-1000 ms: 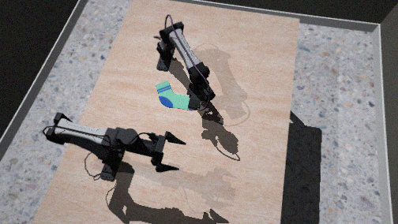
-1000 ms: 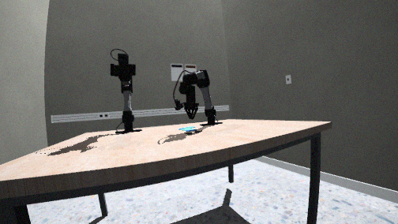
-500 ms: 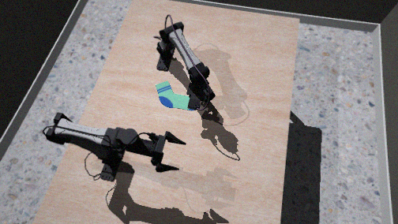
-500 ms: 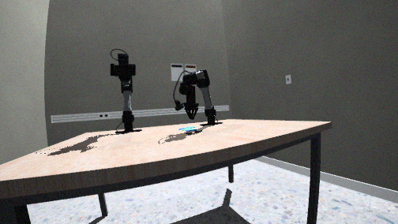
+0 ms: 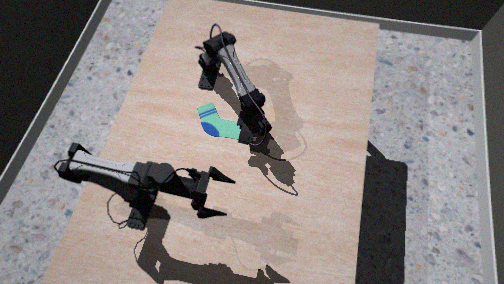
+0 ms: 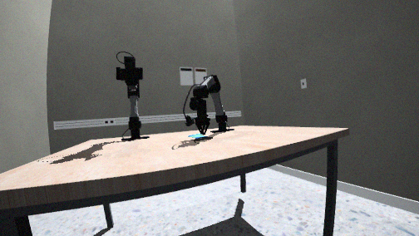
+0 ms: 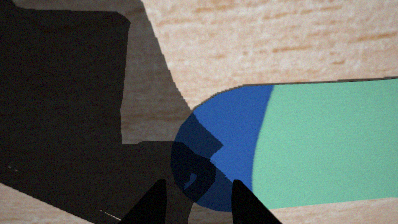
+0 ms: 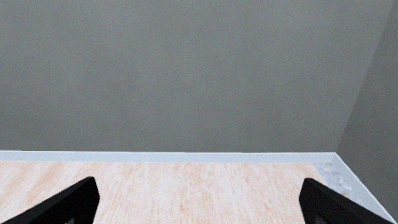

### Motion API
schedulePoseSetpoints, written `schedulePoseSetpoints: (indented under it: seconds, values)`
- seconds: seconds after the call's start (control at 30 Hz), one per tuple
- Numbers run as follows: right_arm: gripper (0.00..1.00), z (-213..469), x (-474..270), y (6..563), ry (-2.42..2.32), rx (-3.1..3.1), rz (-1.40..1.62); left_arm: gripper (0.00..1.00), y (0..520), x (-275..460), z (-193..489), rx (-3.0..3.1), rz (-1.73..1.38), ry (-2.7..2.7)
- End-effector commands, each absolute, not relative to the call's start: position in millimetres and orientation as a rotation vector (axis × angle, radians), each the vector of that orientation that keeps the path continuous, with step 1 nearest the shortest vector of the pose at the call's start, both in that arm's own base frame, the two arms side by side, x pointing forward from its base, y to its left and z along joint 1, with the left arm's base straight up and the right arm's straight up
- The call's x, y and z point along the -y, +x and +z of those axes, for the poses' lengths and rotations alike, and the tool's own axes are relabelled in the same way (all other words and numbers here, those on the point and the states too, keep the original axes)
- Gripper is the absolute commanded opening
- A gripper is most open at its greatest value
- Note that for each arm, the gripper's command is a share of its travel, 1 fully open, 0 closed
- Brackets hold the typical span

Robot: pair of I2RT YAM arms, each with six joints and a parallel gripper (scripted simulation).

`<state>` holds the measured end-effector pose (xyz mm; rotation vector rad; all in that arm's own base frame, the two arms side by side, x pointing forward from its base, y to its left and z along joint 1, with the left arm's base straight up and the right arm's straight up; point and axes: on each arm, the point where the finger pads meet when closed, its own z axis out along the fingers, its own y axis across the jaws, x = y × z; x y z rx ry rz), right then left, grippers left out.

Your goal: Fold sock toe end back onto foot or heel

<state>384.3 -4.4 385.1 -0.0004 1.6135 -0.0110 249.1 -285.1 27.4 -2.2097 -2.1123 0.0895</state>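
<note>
I observe the sock (image 5: 226, 128) (image 6: 195, 135) (image 7: 325, 145) lying flat and unfolded on the counter (image 5: 330, 75) (image 6: 166, 166) (image 7: 300, 30) (image 8: 200, 205). My left pincer (image 5: 245, 135) (image 6: 203, 132) (image 7: 199, 189) is over its blue toe (image 7: 235, 115), partly spread, gripping nothing. My right pincer (image 5: 230, 198) (image 6: 130, 74) (image 8: 199, 188) is widely spread and empty, well apart from the sock.

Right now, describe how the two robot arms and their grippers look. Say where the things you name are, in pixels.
Both arms are mostly black, each with a pale grey, elongated link and thin dark cables looping outside the body. The left gripper (image 5: 248, 141) (image 6: 203, 133) (image 7: 199, 189) and right gripper (image 5: 231, 198) (image 8: 199, 188) have two black fingers apiece, tapering towards the tips. I can make out no markings.
</note>
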Motion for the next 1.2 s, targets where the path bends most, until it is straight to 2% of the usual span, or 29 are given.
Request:
schedulePoseSetpoints:
  seconds: [0.0,0.07,0.27,0.37,0.6,0.8,0.87,1.1,1.17]
  values:
    - [1.0,399,4,382,-0.002,-1.58,-0.012,0.33,266,293,25,2.163,0.079,-2.272]
    - [1.0,399,4,382,-0.002,-1.58,-0.012,0.33,266,298,51,2.178,0.087,-2.297]
    - [1.0,399,4,382,-0.002,-1.58,-0.012,0.33,267,299,47,2.176,0.086,-2.293]
    - [1.0,399,4,382,-0.002,-1.58,-0.012,0.33,258,288,17,2.128,0.081,-2.24]
    - [1.0,399,4,382,-0.002,-1.58,-0.012,0.33,257,286,6,2.119,0.076,-2.228]
    - [1.0,399,4,382,-0.002,-1.58,-0.012,0.33,267,297,26,2.165,0.081,-2.279]
    - [1.0,399,4,382,-0.002,-1.58,-0.012,0.33,259,287,0,2.12,0.075,-2.229]
    - [1.0,399,4,382,-0.002,-1.58,-0.012,0.33,259,287,13,2.151,0.079,-2.244]
    - [1.0,399,4,382,-0.002,-1.58,-0.012,0.32,246,279,-6,2.108,0.114,-2.165]
